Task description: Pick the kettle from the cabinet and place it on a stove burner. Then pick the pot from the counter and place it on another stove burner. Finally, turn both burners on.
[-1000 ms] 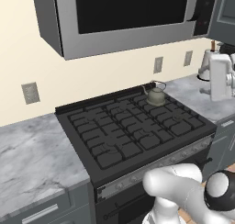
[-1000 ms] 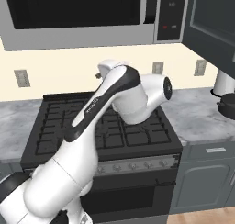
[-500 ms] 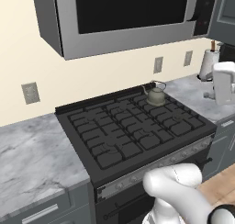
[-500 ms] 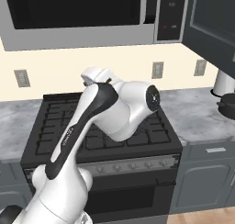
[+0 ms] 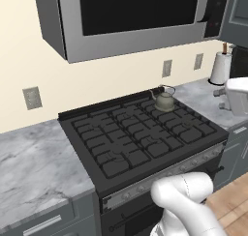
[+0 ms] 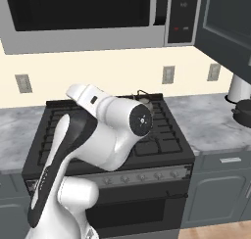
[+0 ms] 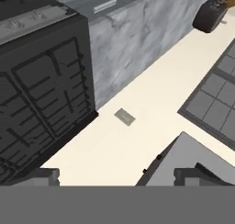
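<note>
— While the kettle [image 5: 164, 100] sits on the back right burner of the stove [image 5: 140, 138], where is the pot?
— Off on the counter [image 6: 211, 128] to the right of the stove; the pot [image 6: 243, 112] rests near the wall there.
— And the gripper [image 7: 117, 178]?
— Its jaws stand wide apart with nothing between them, facing the wall beside the stove
</note>
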### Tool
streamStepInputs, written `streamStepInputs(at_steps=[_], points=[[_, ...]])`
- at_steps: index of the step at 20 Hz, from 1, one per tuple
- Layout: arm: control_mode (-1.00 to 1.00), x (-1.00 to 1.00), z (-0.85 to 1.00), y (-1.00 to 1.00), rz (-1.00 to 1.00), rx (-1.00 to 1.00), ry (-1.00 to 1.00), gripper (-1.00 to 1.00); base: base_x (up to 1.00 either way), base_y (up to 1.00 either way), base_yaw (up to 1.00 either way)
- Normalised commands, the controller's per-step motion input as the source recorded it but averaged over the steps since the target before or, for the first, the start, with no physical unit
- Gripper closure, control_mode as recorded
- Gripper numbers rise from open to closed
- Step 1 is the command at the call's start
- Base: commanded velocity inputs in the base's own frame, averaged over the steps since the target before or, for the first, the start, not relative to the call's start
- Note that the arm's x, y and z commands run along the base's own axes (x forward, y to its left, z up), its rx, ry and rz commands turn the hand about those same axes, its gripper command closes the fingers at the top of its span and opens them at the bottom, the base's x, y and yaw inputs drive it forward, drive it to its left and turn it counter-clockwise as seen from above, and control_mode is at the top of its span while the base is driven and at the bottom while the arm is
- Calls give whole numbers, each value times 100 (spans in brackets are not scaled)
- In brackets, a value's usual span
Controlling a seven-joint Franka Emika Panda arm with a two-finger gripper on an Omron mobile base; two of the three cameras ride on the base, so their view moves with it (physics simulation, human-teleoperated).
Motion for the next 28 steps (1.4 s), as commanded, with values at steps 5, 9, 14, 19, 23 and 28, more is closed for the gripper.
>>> streamStepInputs(at_steps=[5,9,14,19,23,28], points=[[-100,-31,0,17,-1,-13,-8,-100,0,0,0],[-100,-2,0,5,0,-2,0,-100,0,0,0],[-100,0,0,0,0,0,0,-100,0,0,0],[-100,-8,0,-1,0,0,-1,-100,0,0,0],[100,0,0,0,0,0,0,-100,-32,-25,-8],[100,0,0,0,0,0,0,-100,-27,-38,-9]])
